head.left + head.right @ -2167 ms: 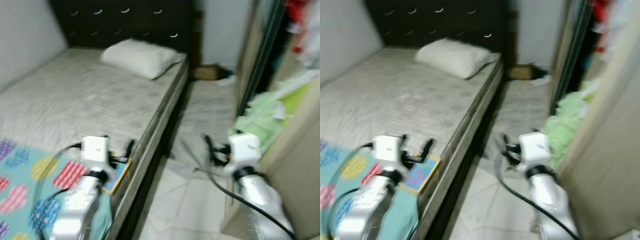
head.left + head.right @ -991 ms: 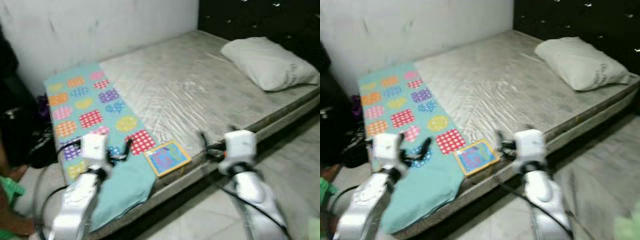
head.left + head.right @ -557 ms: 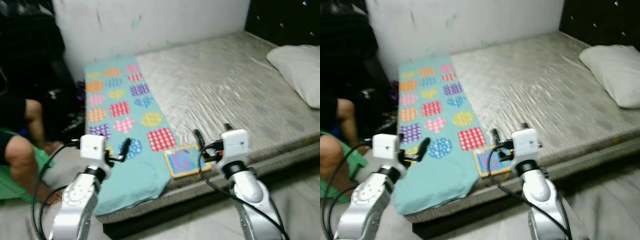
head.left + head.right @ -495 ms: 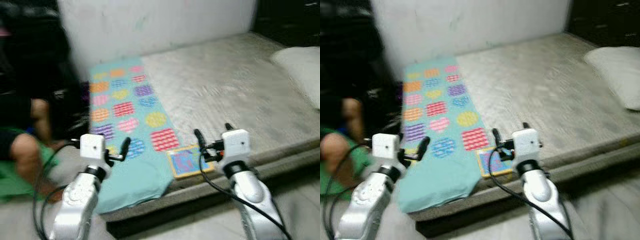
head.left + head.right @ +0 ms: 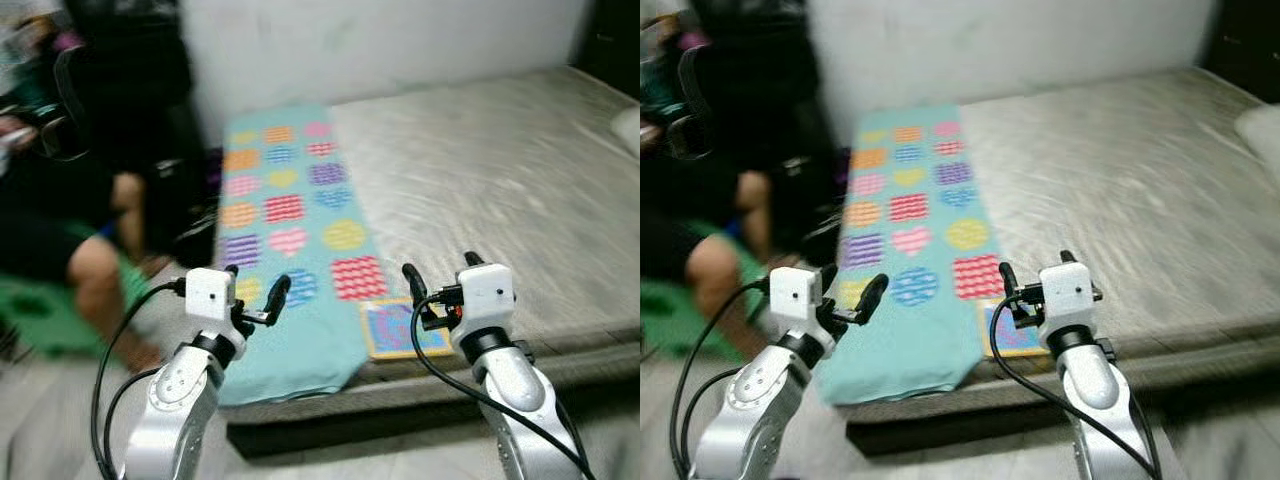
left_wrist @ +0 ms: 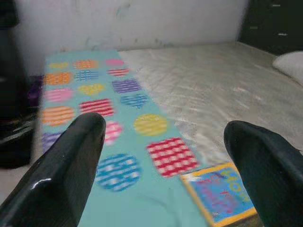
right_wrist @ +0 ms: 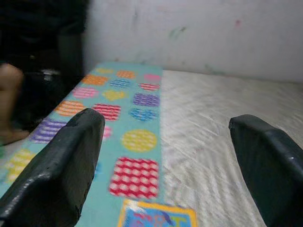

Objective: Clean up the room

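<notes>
Book point(image 5: 402, 328): lay on the bed's point(image 5: 520, 180) edge, just ahead between our fingers.
Left gripper point(image 5: 255, 292): fingers spread, empty.
Right gripper point(image 5: 432, 290): fingers spread, empty, nearest, presumably readied for it.

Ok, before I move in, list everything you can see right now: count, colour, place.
Mattress: one, grey, bare, ahead.
Cloth: one, teal with coloured hearts and circles, laid along the mattress's left end.
Book: one, blue cover with yellow border, flat at the mattress's near edge, beside the cloth.
Pillow: one, white, far right on the mattress.
Wall: white, behind the bed.
Person: one, at left, blurred.
Left gripper: open, raised, holding nothing.
Right gripper: open, raised near the book.
</notes>
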Available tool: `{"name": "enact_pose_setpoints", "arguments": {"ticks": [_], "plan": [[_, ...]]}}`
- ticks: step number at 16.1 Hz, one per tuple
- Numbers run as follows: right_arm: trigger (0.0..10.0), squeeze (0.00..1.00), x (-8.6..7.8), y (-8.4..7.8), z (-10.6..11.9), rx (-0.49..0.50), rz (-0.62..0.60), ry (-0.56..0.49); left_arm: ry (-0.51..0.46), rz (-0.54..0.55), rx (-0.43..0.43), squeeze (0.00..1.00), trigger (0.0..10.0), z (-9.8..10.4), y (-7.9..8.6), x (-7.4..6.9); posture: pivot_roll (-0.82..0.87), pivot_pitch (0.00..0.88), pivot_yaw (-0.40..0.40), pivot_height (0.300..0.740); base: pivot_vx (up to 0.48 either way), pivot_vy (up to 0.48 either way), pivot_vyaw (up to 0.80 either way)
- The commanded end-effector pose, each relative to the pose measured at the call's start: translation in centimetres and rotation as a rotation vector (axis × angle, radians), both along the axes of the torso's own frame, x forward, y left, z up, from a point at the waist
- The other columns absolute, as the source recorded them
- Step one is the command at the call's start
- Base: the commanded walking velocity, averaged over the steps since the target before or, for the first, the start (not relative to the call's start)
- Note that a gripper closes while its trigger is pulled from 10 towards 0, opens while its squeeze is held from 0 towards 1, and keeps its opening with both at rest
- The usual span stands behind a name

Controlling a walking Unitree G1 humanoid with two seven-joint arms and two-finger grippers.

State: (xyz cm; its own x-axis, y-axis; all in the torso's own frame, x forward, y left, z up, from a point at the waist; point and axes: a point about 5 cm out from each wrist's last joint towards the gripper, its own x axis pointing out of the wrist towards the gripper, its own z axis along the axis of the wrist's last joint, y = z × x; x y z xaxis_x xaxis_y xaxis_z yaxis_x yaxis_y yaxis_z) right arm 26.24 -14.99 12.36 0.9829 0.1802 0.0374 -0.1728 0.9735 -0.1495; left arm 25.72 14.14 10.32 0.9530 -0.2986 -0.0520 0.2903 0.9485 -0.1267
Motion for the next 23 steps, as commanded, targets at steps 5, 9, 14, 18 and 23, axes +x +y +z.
{"name": "enact_pose_setpoints", "arguments": {"ticks": [5,9,14,18,23], "plan": [[10.0,0.0,-0.1,0.0,0.9,0.081,-0.023,-0.075,-0.011,0.029,0.048,0.0,10.0,0.1,0.8,0.2,-0.25,0.0,0.139,0.74,0.0,0.0,0.0],[10.0,0.0,0.3,-0.1,0.9,0.116,-0.097,-0.103,-0.027,0.008,0.07,0.0,10.0,0.7,1.2,1.5,-0.26,0.0,0.195,0.74,0.0,0.0,0.0],[10.0,0.0,1.0,0.3,0.8,0.061,0.001,-0.081,-0.045,0.06,0.046,0.0,10.0,0.7,1.2,1.4,-0.24,0.0,0.1,0.74,0.0,0.0,0.0],[10.0,0.0,2.6,1.7,1.5,0.026,0.143,-0.068,-0.037,0.159,-0.011,0.0,10.0,-0.2,0.8,-0.3,-0.18,0.0,-0.031,0.74,0.0,0.0,0.0],[10.0,0.0,4.0,3.8,2.5,0.04,0.219,-0.101,-0.073,0.239,-0.037,0.0,10.0,0.6,1.2,-0.2,-0.15,0.0,-0.064,0.74,0.0,0.0,0.0]]}}
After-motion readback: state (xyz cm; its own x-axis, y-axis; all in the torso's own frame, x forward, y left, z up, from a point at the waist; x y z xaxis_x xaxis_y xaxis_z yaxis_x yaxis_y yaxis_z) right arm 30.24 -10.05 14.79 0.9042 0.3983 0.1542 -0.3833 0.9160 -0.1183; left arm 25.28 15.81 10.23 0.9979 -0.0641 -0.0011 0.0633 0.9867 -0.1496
